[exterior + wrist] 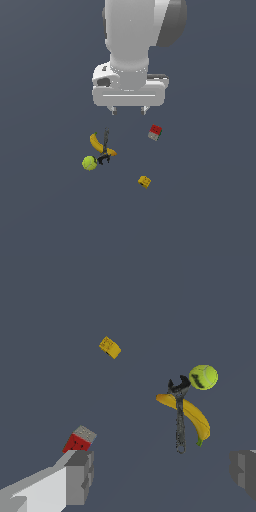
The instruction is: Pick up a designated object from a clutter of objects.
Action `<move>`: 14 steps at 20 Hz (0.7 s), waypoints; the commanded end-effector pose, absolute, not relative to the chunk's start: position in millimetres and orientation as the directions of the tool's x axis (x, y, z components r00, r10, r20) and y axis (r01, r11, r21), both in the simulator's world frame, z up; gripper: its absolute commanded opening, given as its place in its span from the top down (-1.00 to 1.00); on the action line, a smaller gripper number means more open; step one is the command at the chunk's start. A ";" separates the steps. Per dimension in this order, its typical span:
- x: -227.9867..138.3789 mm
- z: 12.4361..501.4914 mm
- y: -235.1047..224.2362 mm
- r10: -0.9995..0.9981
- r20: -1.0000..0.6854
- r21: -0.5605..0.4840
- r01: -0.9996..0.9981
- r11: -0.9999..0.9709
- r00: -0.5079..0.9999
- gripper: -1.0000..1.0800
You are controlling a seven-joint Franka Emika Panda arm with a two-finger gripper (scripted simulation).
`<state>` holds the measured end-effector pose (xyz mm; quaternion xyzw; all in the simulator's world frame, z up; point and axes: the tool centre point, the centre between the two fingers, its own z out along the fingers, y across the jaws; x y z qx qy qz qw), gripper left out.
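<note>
The yellow-green tennis ball (89,163) lies on the dark floor at the exterior view's left, touching the end of a thin dark wrench (104,150) that lies across a yellow banana (100,145). In the wrist view the ball (203,377) sits beside the wrench head (179,387), and the banana (189,415) lies under the wrench. My gripper (129,110) hangs open and empty above the floor, apart from the ball. Its fingers (80,476) show wide apart in the wrist view.
A red-and-grey cube (155,132) lies below the gripper at the exterior view's right; it also shows in the wrist view (80,439) by one finger. An orange-yellow cube (145,181) lies nearer, also in the wrist view (110,347).
</note>
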<state>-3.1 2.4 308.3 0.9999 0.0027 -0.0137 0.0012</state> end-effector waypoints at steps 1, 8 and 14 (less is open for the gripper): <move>-3.1 308.3 2.4 0.005 -0.027 0.002 0.006 -1.000 1.000 -0.92; -5.8 301.1 1.9 0.046 -0.045 0.018 0.047 -0.999 0.998 -0.92; -7.5 300.1 2.8 0.060 -0.051 0.023 0.061 -0.998 0.997 -0.92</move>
